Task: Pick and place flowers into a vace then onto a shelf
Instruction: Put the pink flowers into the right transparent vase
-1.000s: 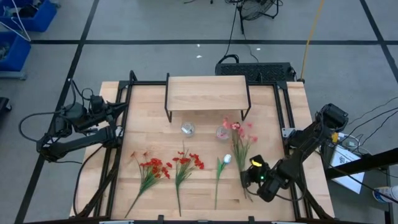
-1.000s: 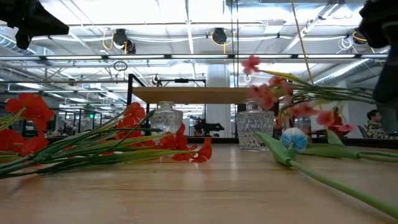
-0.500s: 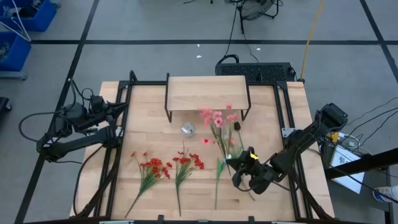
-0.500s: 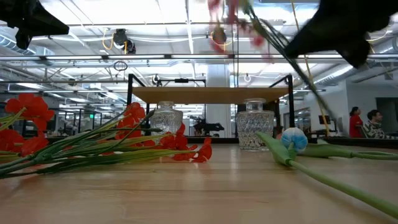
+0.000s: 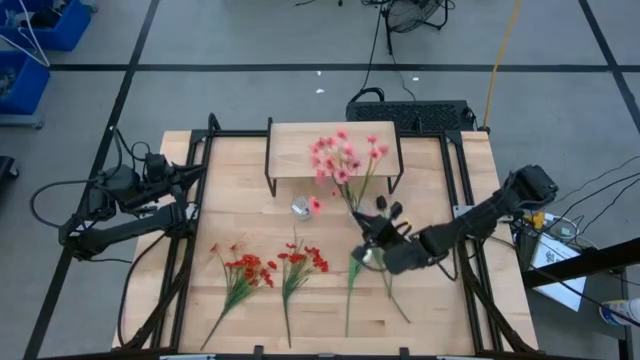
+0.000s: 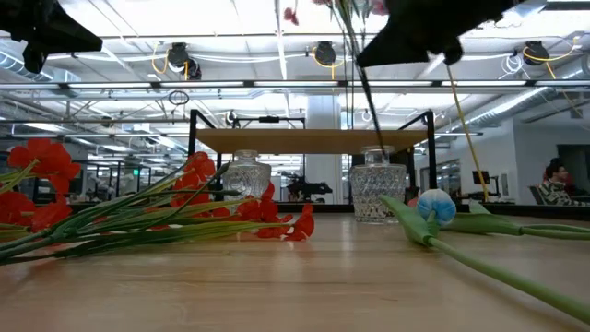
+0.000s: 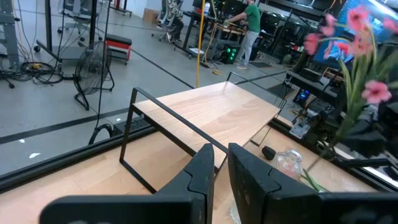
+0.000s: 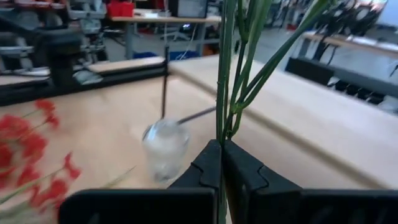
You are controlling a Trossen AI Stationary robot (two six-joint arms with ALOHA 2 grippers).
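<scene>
My right gripper (image 5: 374, 236) hangs over the table's middle right, shut on a spray of pink flowers (image 5: 341, 160) whose blossoms stand above the shelf's front edge. The shelf (image 5: 300, 140) stands at the far middle on thin black legs. Two glass vases (image 6: 247, 173) (image 6: 376, 184) stand upright in front of it. Two red flower sprays (image 5: 245, 270) (image 5: 300, 262) and a tulip (image 5: 352, 280) lie flat on the near half. My left gripper (image 7: 221, 165) waits at the left edge, shut but for a slit, with nothing in it. My right gripper pinches the pink spray's green stems (image 8: 224, 134) between its two fingers, well below the blossoms. The fingers come roughly level from the table's right and lie across the stems. The spray is lifted clear and stands steeply, blossoms up and leaning to the far side, its lower stem (image 5: 398, 300) hanging free.
Black frame rails (image 5: 455, 200) run along the table's left and right sides. One vase (image 5: 301, 207) sits just left of the held spray. Bare tabletop (image 5: 230, 210) lies between the shelf and the red sprays.
My right gripper has risen and gone toward the table's left and far side, rolling its wrist as it went. The pink spray, which lay nearly level near the right vase, has swung up steeply, its blossoms now over the shelf's front edge.
</scene>
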